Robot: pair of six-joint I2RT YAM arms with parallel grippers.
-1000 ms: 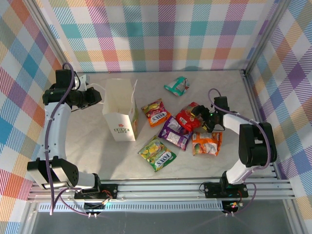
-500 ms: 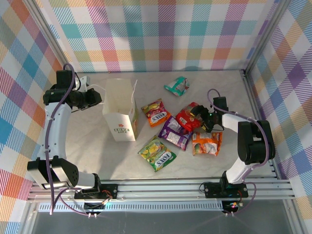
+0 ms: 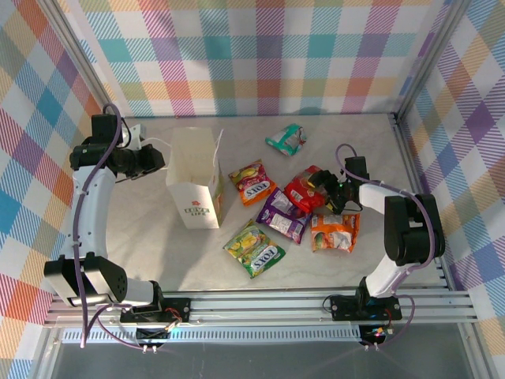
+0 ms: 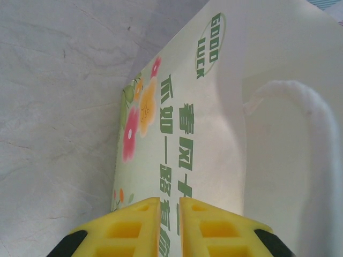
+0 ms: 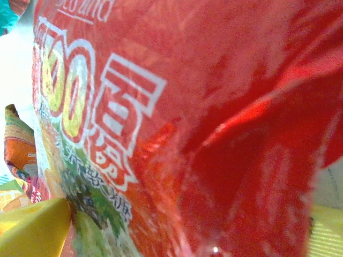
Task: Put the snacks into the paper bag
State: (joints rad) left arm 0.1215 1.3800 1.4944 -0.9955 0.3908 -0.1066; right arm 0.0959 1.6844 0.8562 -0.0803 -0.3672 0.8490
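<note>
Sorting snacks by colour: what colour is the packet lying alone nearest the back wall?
Teal. The packet shows best in the top view.

Paper bag (image 3: 195,185): matt white paper, smooth, printed. Its handle (image 4: 316,139): soft fuzzy cord. Red packet (image 5: 214,134): v. glossy foil, crinkled, w/ glare. Green-yellow packet (image 3: 254,249): shiny foil too. Table (image 3: 142,229): smooth pale marbled top, low sheen. Left gripper (image 4: 169,206) fingers (image 4: 131,227): matt yellow plastic. Front rail (image 3: 260,304): ribbed bare metal.
</note>
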